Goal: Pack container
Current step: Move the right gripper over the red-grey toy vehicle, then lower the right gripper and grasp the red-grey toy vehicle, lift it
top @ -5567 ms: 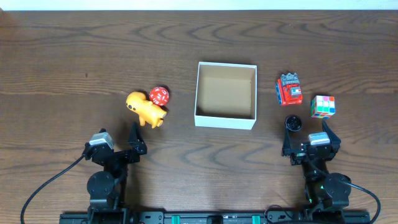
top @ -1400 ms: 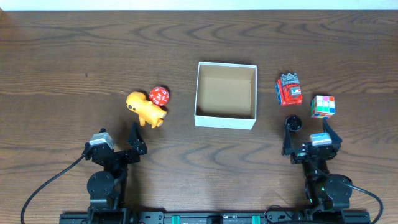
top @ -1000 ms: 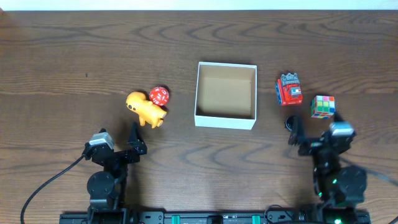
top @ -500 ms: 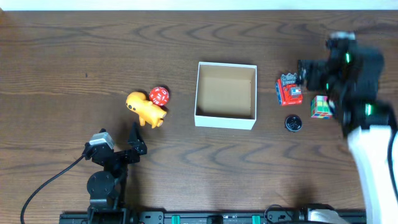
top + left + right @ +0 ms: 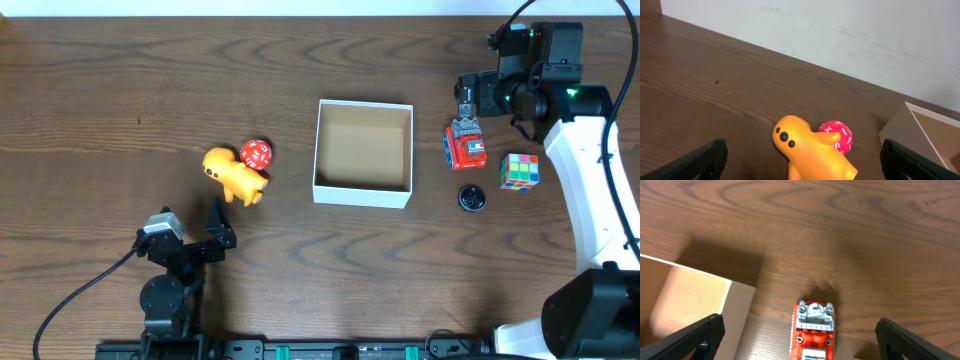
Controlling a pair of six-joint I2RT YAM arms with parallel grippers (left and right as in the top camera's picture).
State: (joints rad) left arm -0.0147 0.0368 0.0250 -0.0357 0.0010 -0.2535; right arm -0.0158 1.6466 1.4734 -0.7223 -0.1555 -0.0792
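Observation:
The container (image 5: 362,195) is a white-walled, brown-floored open box at the table's middle; nothing lies in it. Its corner shows in the right wrist view (image 5: 737,311) and the left wrist view (image 5: 912,130). A red toy truck (image 5: 465,145) stands right of it, also seen in the right wrist view (image 5: 812,332). My right gripper (image 5: 467,98) hangs open above the table just behind the truck, which lies below its fingers. My left gripper (image 5: 190,235) rests open near the front edge, facing an orange toy animal (image 5: 232,176) (image 5: 815,155) and a red die (image 5: 256,153) (image 5: 837,137).
A colourful puzzle cube (image 5: 519,171) and a small black round piece (image 5: 471,198) lie right of the container, in front of the truck. The right arm's white link reaches along the right edge. A white wall stands behind the table.
The right arm has risen from its rest spot at the front right and swung back over the truck. The left arm and all the toys are unmoved.

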